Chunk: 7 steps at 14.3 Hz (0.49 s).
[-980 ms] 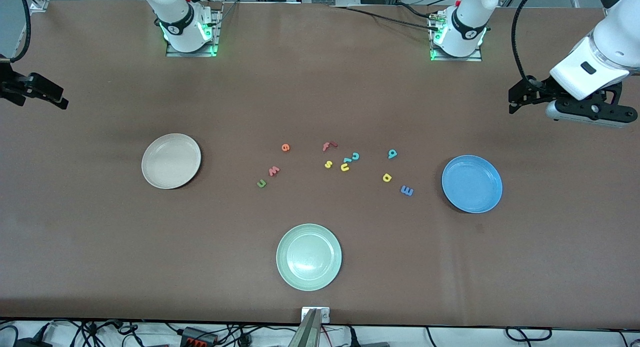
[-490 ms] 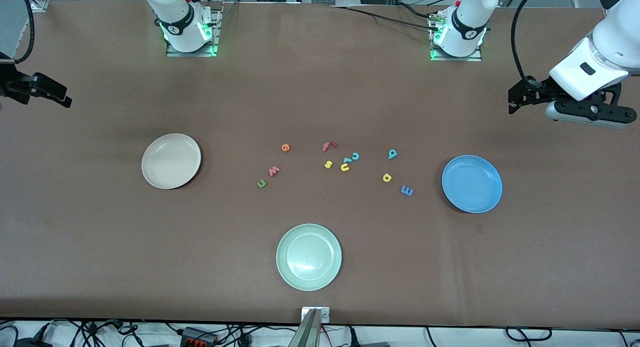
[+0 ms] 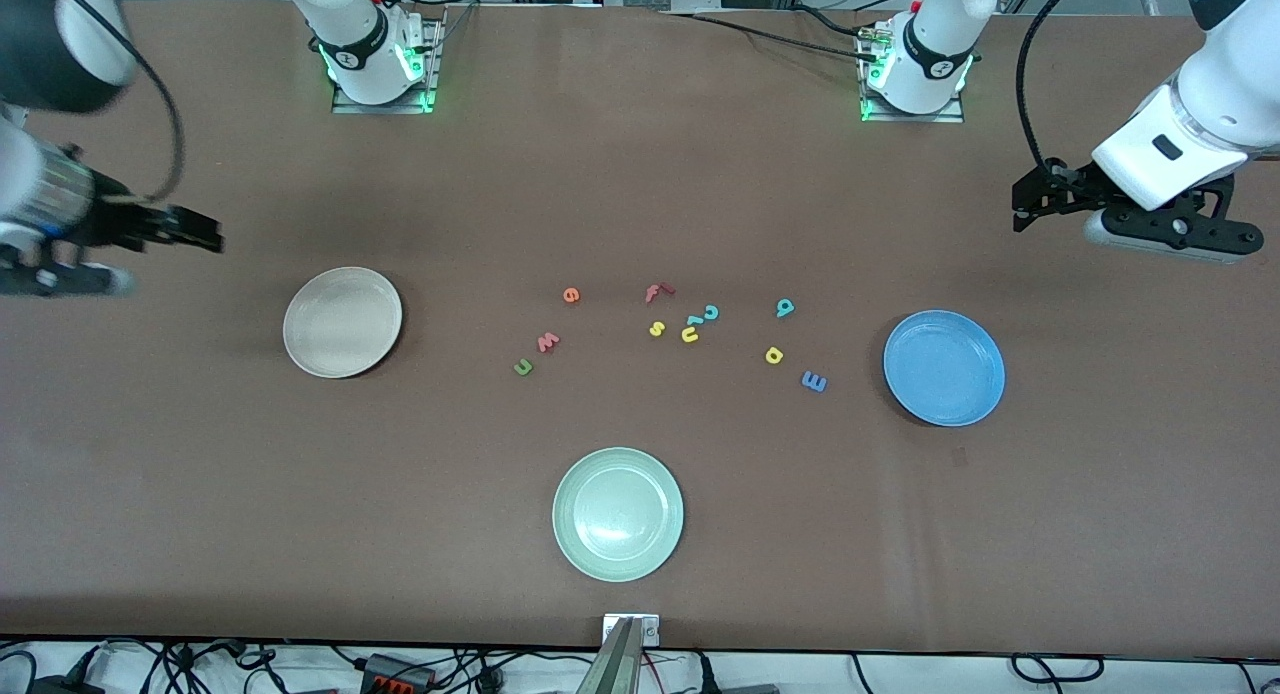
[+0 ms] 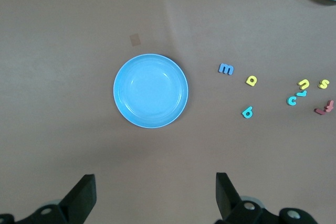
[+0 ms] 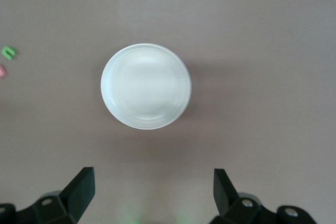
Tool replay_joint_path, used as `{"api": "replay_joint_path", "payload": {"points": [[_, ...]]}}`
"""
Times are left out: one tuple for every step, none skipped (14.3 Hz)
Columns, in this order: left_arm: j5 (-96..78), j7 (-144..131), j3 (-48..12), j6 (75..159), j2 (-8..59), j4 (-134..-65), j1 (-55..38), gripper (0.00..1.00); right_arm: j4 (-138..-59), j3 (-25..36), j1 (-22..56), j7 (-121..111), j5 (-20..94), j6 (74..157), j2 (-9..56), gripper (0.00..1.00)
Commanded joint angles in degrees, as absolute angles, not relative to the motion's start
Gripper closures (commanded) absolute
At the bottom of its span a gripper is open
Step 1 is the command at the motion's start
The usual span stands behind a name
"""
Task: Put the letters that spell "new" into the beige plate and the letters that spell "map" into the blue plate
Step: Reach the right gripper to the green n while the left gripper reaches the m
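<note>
The beige plate [image 3: 342, 322] [image 5: 146, 86] lies toward the right arm's end of the table. The blue plate [image 3: 944, 367] [image 4: 150, 91] lies toward the left arm's end. Between them lie the green n [image 3: 523, 367], pinkish w [image 3: 547, 342] and orange e [image 3: 571, 295], then the blue m [image 3: 814, 381] [image 4: 226, 68], a yellow letter [image 3: 774, 355] and a teal letter [image 3: 785, 308]. My right gripper [image 3: 205, 236] [image 5: 154, 190] hangs open and empty over bare table beside the beige plate. My left gripper [image 3: 1030, 202] [image 4: 156, 192] hangs open and empty over bare table beside the blue plate.
A pale green plate [image 3: 617, 514] sits nearer the front camera, midway along the table. A red f [image 3: 657, 293], yellow s [image 3: 657, 328], yellow u [image 3: 690, 334] and teal c [image 3: 710, 313] lie in the middle of the letter row.
The right arm has swung in from the table's end toward the beige plate. The left gripper has shifted only slightly. Letters and plates have not moved.
</note>
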State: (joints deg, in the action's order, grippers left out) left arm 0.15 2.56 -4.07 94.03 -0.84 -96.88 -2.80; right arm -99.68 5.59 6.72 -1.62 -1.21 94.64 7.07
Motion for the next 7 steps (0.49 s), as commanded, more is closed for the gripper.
{"api": "replay_joint_path", "payload": {"points": [[0.5,2.5,-4.1,92.8,3.9,-94.6,-3.2,0.0,-98.9,5.7,13.0,-1.1,-1.4,96.0,13.1,0.0],[0.2,1.3,-4.1,93.9,6.3,-94.3,-3.9,0.0,-98.9,5.7,15.1,-1.1,-1.2,97.4,14.7,0.0],[-0.8,-3.6,-4.1,97.3,8.3,-94.2,-4.6,0.0,-98.9,5.7,17.0,-1.1,-1.0,99.3,16.4,0.0],[-0.8,-10.9,-4.1,99.9,9.8,-94.1,-4.8,0.0,-98.8,5.6,18.5,-1.0,-0.9,101.3,17.9,0.0],[-0.5,-18.5,-4.1,101.1,11.8,-94.0,-5.1,0.0,-98.8,5.6,19.8,-0.7,0.0,103.3,19.5,0.0],[-1.0,-26.0,-4.1,102.0,13.6,-94.0,-5.7,0.0,-98.8,5.6,20.5,-0.8,2.0,105.7,21.3,0.0],[-1.1,-32.1,-4.1,103.6,15.2,-94.0,-6.1,0.0,-98.7,5.6,21.4,-0.8,3.2,107.6,22.7,0.0]]}}
